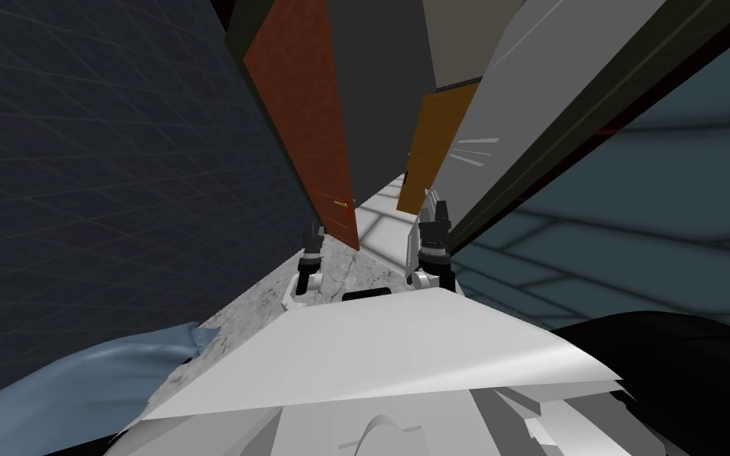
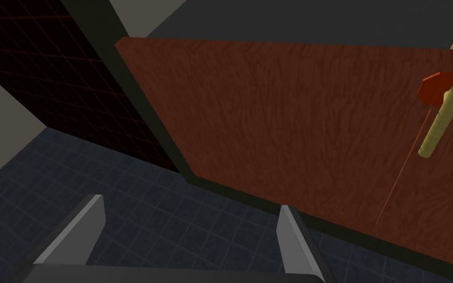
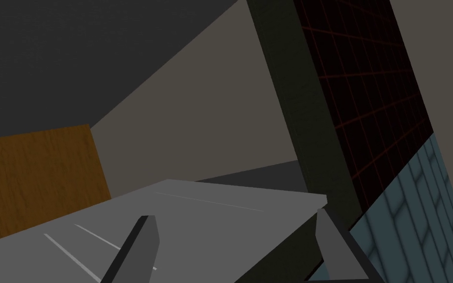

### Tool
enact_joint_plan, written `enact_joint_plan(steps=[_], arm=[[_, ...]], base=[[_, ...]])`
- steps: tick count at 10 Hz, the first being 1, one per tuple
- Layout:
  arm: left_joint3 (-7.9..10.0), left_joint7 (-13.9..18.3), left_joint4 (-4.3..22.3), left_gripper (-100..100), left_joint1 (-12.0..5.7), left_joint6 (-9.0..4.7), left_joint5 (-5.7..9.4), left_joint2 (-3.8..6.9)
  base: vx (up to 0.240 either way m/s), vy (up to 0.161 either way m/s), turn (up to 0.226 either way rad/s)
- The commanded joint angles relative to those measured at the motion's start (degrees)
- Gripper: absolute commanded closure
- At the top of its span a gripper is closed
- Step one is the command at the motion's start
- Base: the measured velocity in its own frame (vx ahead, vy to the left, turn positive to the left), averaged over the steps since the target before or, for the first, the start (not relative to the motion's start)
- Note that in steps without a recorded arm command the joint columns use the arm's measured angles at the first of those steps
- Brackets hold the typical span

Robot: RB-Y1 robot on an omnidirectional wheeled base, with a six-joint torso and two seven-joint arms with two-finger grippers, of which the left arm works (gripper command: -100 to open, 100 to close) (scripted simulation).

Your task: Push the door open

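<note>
both open — left pincer [image 2: 191, 202] facing red-brown door [image 2: 294, 123], right pincer [image 3: 234, 213] near grey panel [image 3: 206, 201].

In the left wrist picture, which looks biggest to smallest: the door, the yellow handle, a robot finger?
1. Reddish-brown door, by far
2. Robot finger, though it looks big partly because it is near the camera
3. Yellow handle

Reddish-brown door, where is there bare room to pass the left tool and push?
The reddish-brown wood-grain door is bare between its dark frame and the brass lever handle; the open left tool faces that patch. Crowded only around the handle.
</note>
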Motion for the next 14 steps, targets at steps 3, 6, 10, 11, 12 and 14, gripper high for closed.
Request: enact_joint_plan(steps=[3, 6, 10, 11, 12, 14], arm=[[-0.64, 1.73, 6.47, -100, -4.45, 0.55, -0.79, 0.71], [-0.96, 2.75, 10.67, -100, -6.76, 0.67, -1.19, 1.21], [-1.43, 4.30, 16.20, -100, -10.24, 0.86, -1.78, 1.94], [-1.58, 4.81, 17.86, -100, -11.40, 0.92, -1.98, 2.18], [-1.58, 4.81, 18.48, -100, -11.40, 0.92, -1.98, 2.18], [-1.90, 5.84, 22.34, -100, -13.71, 1.04, -2.37, 2.66]], base=[[0.079, 0.097, -0.117], [0.046, 0.072, -0.073], [0.056, 0.074, -0.091], [0.069, 0.102, -0.113], [0.048, 0.075, -0.033], [0.042, 0.078, -0.097]])
